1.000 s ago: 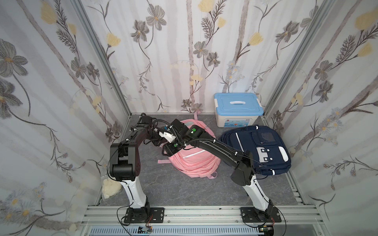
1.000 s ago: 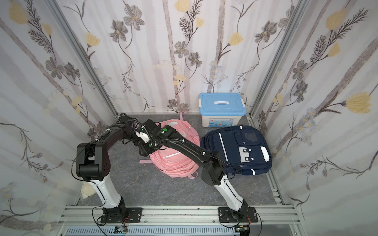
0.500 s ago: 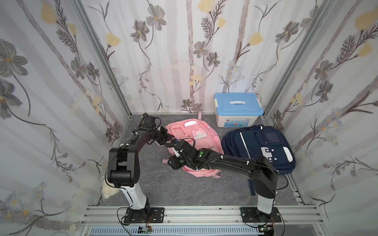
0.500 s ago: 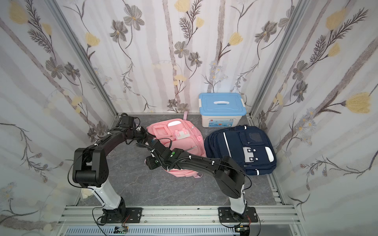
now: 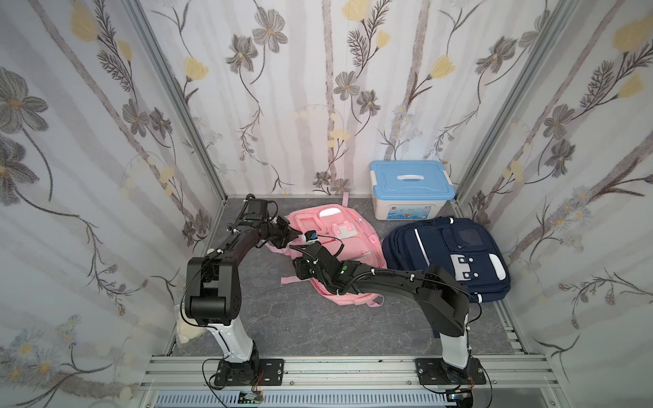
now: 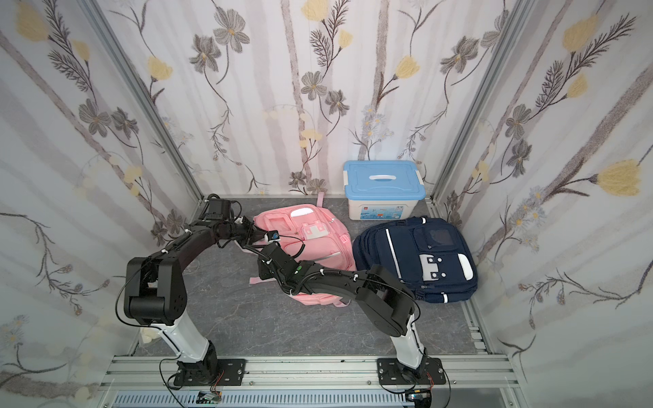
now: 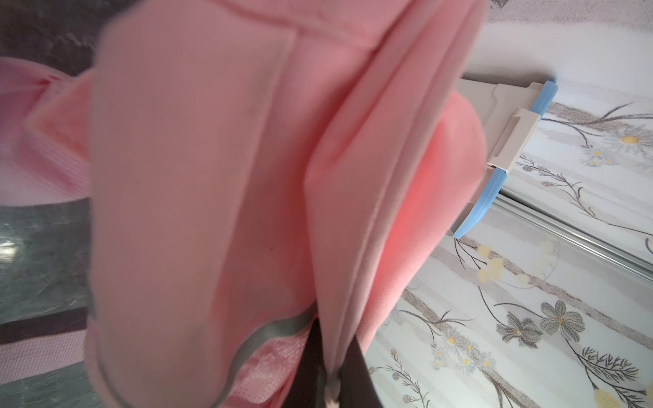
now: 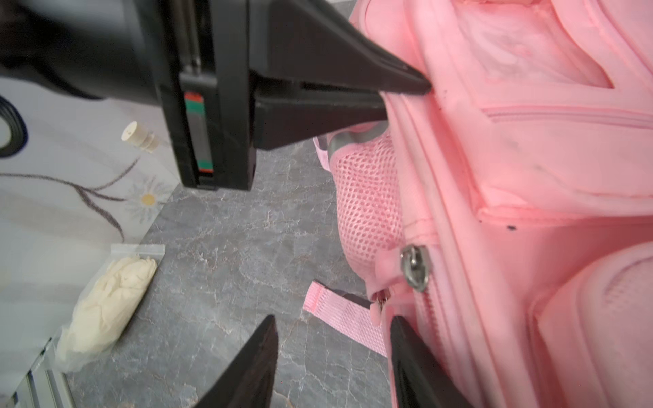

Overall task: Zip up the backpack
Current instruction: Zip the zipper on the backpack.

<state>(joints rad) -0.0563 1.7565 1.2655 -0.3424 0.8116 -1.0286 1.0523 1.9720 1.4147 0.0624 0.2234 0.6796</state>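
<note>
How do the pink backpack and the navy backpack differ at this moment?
Colour: the pink backpack is pink with a mesh side pocket; the navy backpack is dark blue with white trim.
Handling: the left gripper is shut on the pink backpack's edge and the right gripper stands open by its zipper pull; no gripper is at the navy backpack.
Both lie flat, front up, on the grey floor.
</note>
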